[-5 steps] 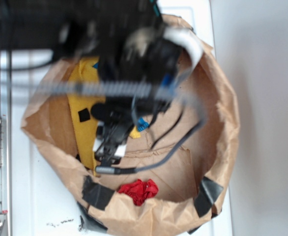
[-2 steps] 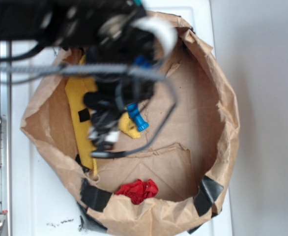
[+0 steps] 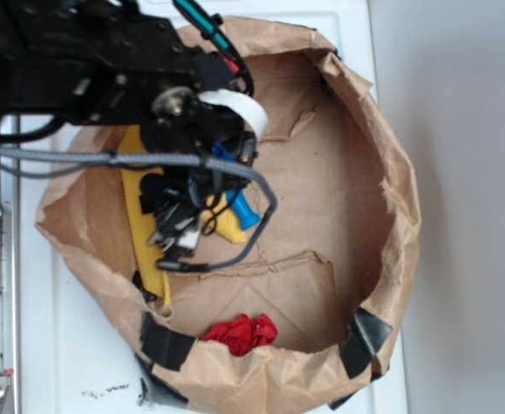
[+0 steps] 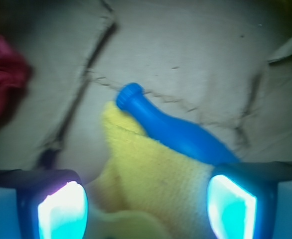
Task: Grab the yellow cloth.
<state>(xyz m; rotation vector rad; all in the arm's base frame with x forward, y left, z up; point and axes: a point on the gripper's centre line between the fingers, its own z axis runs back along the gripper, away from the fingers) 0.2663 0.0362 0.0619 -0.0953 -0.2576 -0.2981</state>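
Observation:
The yellow cloth (image 3: 140,220) lies along the left inner side of the brown paper bag (image 3: 390,216), partly hidden by my arm. In the wrist view the yellow cloth (image 4: 151,169) fills the space between my two fingers. My gripper (image 4: 146,206) is open, one finger on each side of a fold of the cloth, not closed on it. From outside, the gripper (image 3: 179,233) hangs low over the cloth's right edge. A blue bottle (image 4: 176,132) lies on the cloth just beyond the fingers, its cap pointing away; the bottle (image 3: 242,210) peeks out beside the arm.
A small red cloth wad (image 3: 242,333) sits at the bag's near wall, also seen as the red wad (image 4: 4,74) at the wrist view's left. The bag's paper walls ring the workspace, with black tape patches (image 3: 166,341) on the near rim. A black cable (image 3: 261,216) loops beside the gripper.
The arm has moved a little to the left, uncovering more of the blue bottle. The gripper now sits over the cloth's right part. The cloth, bottle and red wad have not moved.

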